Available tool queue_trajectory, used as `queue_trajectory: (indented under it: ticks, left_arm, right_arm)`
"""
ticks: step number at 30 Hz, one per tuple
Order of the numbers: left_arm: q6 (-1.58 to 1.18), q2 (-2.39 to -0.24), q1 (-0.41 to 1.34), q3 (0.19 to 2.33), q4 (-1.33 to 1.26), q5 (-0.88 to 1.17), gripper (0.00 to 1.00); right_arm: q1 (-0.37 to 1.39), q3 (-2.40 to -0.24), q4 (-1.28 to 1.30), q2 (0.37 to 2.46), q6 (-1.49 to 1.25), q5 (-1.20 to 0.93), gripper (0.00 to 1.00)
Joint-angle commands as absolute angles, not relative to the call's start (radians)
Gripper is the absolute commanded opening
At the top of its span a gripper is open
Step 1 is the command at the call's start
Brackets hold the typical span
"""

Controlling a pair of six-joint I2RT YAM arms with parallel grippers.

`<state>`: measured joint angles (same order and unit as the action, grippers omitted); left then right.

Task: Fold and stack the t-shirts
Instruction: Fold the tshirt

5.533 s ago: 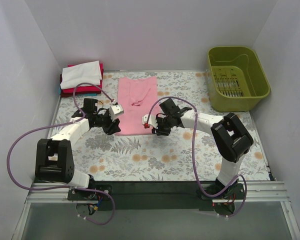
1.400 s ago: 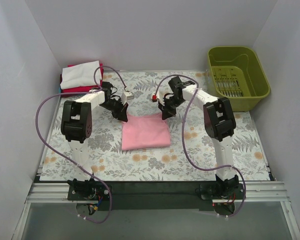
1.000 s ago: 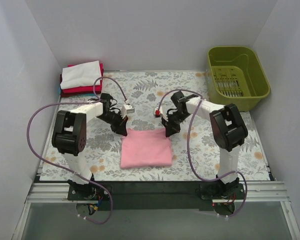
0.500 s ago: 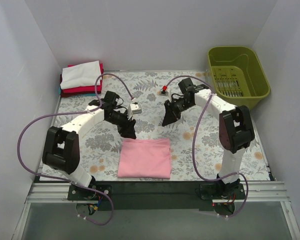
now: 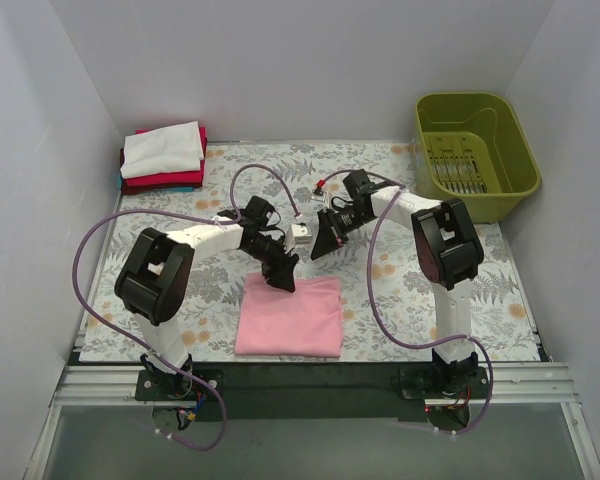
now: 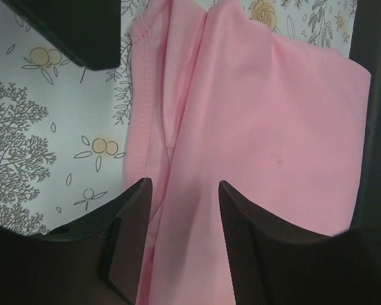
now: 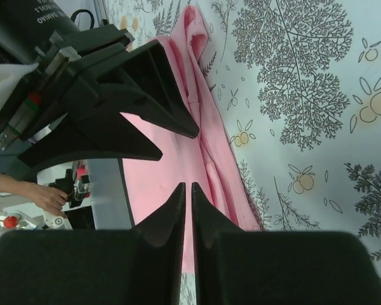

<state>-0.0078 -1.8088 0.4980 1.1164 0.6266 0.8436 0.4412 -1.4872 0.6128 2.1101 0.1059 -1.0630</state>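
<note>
Pink t-shirt (image 5: 290, 318): folded into a neat rectangle, lying flat on the floral cloth (image 5: 400, 290) of the desk, at the near edge, between the two arms.
Stack (image 5: 162, 160): far left corner of the desk, well apart from the pink one; a white t-shirt (image 5: 162, 148) on top, a red t-shirt (image 5: 175, 181) under it.
Left gripper (image 5: 283, 276): released, jaws apart and empty, poised over the middle of the pink t-shirt's far edge; its wrist view shows the layered hem running between the fingers (image 6: 127, 248).
Right gripper (image 5: 320, 245): pinched almost together on nothing, just beyond the shirt's far edge, over bare cloth.
Green basket (image 5: 420, 120): far right corner, out of the way.
Step in hand: by my reading the folding is done and the lift to the stack comes next.
Doing it well: bring each gripper down on a far corner and take every layer in the pinch, not the top ply alone; the right one must spread first. Raise both sides level so the fold does not sag, carry low, lay it square on the white t-shirt.
Risk: a shallow bite would likely peel one layer and undo the fold.
</note>
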Motion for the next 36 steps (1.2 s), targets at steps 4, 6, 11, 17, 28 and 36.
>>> queue_trajectory:
  ticks: [4,6,11,17,28,36]
  left_arm:
    - [-0.031,-1.813,0.531,1.089,0.543,0.822,0.45]
    - [-0.021,-1.815,0.532,1.094,0.555,0.825,0.45]
    - [-0.014,-1.792,0.537,1.085,0.584,0.856,0.36]
    - [-0.012,-1.776,0.548,1.061,0.594,0.851,0.21]
    - [-0.006,-1.735,0.554,1.063,0.594,0.841,0.00]
    - [-0.003,-1.625,0.571,1.042,0.594,0.798,0.00]
  right_arm:
    - [0.448,-1.378,0.508,2.086,0.020,-1.115,0.11]
    - [0.448,-1.339,0.482,2.071,0.011,-1.117,0.11]
    - [0.446,-1.296,0.433,2.046,-0.015,-1.111,0.11]
    - [0.446,-1.298,0.377,2.049,-0.049,-1.106,0.11]
    - [0.502,-1.362,0.264,2.085,-0.167,-1.124,0.12]
    - [0.577,-1.362,0.158,2.163,-0.244,-1.149,0.11]
